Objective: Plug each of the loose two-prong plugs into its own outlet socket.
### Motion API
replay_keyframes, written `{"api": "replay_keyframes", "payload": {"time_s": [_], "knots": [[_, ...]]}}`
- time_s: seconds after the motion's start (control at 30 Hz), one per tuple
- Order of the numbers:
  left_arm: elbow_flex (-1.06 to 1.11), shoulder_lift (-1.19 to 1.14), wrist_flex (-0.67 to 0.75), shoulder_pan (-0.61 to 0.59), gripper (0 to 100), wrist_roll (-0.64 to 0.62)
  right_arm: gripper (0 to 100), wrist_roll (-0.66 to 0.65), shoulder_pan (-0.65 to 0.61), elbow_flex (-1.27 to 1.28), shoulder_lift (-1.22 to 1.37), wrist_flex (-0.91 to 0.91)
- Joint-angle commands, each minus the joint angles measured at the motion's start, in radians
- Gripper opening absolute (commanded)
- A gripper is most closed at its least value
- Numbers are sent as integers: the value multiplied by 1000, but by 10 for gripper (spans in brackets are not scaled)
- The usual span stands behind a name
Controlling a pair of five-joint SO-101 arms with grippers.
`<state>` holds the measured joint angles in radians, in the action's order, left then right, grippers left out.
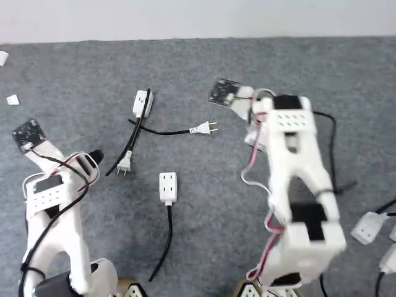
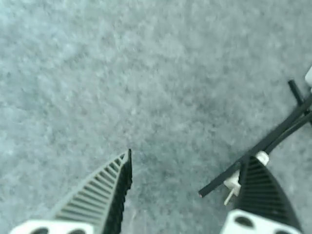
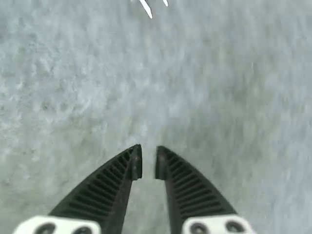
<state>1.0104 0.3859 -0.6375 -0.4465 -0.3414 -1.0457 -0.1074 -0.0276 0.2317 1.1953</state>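
Note:
Two white two-prong plugs lie on the grey carpet: one (image 1: 204, 129) on a black cable near the middle, the other (image 1: 124, 164) lower left of it. One white outlet socket (image 1: 143, 102) lies at the back and a second (image 1: 167, 186) nearer the front. My left gripper (image 2: 190, 158) is open just above the carpet, and the lower-left plug (image 2: 231, 183) lies beside one finger. My right gripper (image 3: 147, 156) is shut but for a thin gap and holds nothing; the prongs (image 3: 146, 7) of the middle plug lie well ahead of it.
Black cables (image 1: 133, 139) cross between the back socket and the lower-left plug. Another cable (image 1: 166, 241) runs from the front socket toward the table's front. More white sockets (image 1: 369, 227) lie at the right edge. Small white scraps (image 1: 12, 99) sit far left.

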Motion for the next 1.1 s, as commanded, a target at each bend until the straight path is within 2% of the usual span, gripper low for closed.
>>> {"api": "replay_keyframes", "payload": {"time_s": [0.0, 0.1, 0.3, 0.47, 0.6, 0.83, 1.07], "knots": [[-8, 23, 46, -8, 331, 8, 120, 2, -59, -238, 143, 22], [-4, 23, 49, -8, 331, 8, 134, 8, -110, -402, 262, 87], [-4, 23, 49, -8, 331, 9, 137, 5, -223, -720, 387, 341], [-4, 23, 49, -8, 331, 9, 138, -15, -271, -891, 460, 450], [-4, 21, 49, -8, 331, 9, 141, -64, -271, -941, 535, 467], [4, 21, 49, -9, 331, 11, 275, -152, -263, -1056, 679, 460], [5, 21, 49, -11, 331, 11, 226, -175, -251, -1211, 868, 432]]}}
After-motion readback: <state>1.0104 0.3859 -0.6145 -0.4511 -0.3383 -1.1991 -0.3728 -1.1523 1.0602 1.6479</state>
